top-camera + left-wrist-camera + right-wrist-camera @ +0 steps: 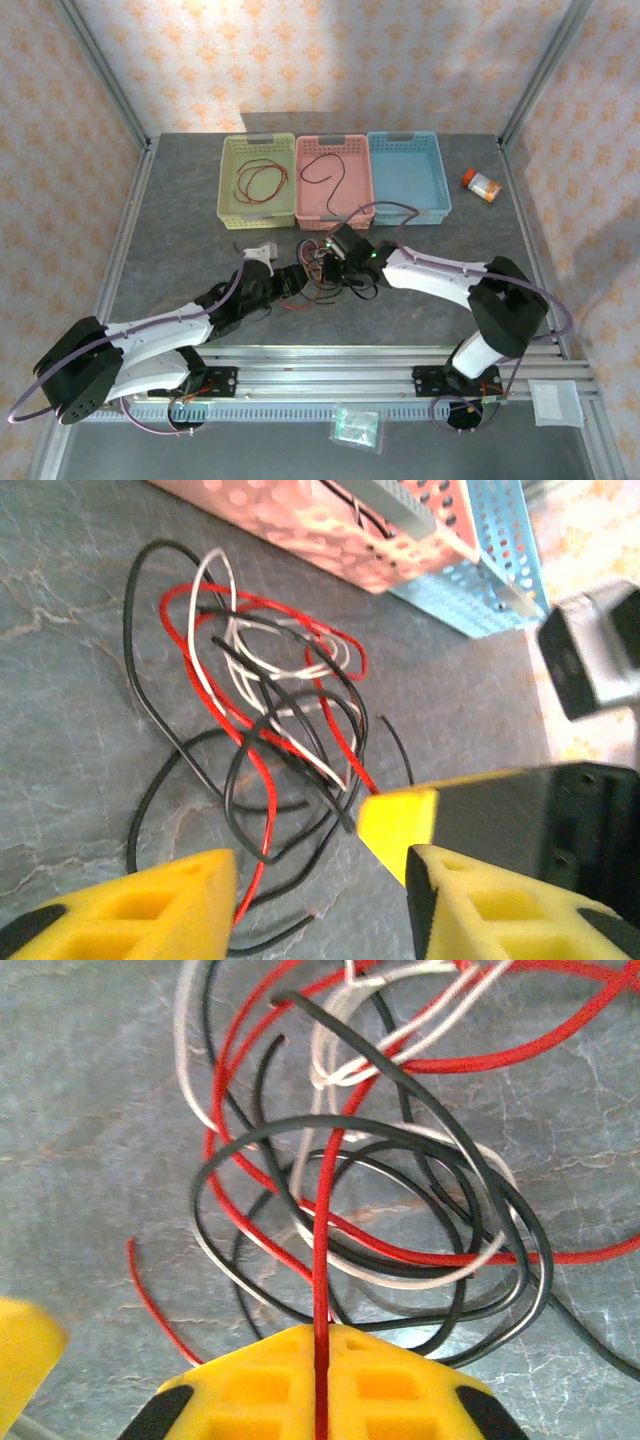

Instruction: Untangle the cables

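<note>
right end effector (320, 1365) clamped on red cable (322, 1230), strand runs straight ahead into tangle (270, 710) | left end effector (318, 880) wide, tangle just ahead on counter (70, 730)

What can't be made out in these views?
- Right wrist: whether the red cable is gripped or merely lies across the finger; the bottom edge cuts it off.
- Top external: crossings in the tangle, too small.
- Top external: the label on the bottle, too small.
</note>
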Motion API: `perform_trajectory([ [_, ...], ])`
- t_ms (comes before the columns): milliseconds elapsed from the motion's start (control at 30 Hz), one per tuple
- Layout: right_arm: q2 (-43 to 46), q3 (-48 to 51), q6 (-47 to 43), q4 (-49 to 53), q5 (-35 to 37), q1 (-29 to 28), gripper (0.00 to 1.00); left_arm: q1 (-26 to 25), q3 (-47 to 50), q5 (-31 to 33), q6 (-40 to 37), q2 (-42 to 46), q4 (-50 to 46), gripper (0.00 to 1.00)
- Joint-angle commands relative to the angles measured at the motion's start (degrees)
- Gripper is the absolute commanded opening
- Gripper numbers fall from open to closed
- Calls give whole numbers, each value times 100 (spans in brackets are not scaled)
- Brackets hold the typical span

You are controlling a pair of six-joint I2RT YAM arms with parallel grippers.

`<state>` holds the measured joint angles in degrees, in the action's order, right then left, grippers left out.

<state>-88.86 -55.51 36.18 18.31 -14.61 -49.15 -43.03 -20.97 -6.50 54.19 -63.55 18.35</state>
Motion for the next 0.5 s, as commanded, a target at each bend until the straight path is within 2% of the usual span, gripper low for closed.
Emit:
perform_trajectory([
  [0, 498, -127, -205, -85, 197, -35, 6, 48, -273, 422, 26, -140, -204, 57],
  [100, 701, -196, -456, -39, 146, -39, 0, 71, -392, 331, 6, -346, 2, 67],
  [200, 824, -347, -758, 142, 107, -37, 0, 119, -563, 273, -66, -560, 22, 74],
  [467, 1245, -632, -1163, 341, 40, -42, 0, 258, -880, 247, -379, -837, -149, 75],
])
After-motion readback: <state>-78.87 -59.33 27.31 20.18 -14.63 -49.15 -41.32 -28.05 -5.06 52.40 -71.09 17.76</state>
